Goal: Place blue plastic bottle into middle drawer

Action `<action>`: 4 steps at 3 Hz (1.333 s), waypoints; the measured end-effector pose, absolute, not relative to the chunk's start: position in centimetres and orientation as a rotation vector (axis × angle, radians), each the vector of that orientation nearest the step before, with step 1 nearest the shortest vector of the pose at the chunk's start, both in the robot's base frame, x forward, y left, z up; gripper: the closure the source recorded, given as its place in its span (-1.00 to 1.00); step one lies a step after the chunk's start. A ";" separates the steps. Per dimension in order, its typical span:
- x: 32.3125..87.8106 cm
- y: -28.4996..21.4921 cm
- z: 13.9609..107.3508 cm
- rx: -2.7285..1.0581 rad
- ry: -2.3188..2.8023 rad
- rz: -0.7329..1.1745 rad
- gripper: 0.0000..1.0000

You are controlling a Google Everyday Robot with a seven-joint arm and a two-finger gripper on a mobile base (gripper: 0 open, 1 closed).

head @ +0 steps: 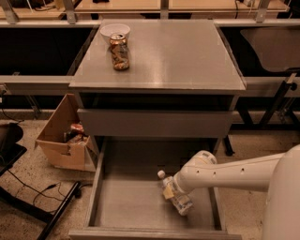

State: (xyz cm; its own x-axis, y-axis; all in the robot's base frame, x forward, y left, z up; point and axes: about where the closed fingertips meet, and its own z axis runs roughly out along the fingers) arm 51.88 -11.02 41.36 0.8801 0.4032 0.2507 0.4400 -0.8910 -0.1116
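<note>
A grey cabinet [187, 56] stands in the middle. On its flat top, near the back left corner, sits a white bowl [115, 31]. A brown can [120, 52] stands upright just in front of the bowl. Under the top is a shut drawer [154, 123] with a plain grey front. On the floor [28, 206] to the left is a cardboard box [61, 140], open at the top, with some small things inside that are hard to make out. A black cable [28, 187] runs over the speckled floor near a black bar [56, 218]. A wooden desk [187, 5] runs along the back.
</note>
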 end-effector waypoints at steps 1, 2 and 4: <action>51.9 -11.0 41.4 -2.885 -0.652 -0.332 -0.30; 51.9 -11.0 41.4 -2.885 -0.652 -0.332 -0.77; 52.0 -10.4 41.3 -2.872 -0.658 -0.328 -1.00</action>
State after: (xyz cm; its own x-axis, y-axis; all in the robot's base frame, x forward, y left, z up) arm 51.96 -10.43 41.34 0.8780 0.4072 0.2518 0.4461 -0.8867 -0.1217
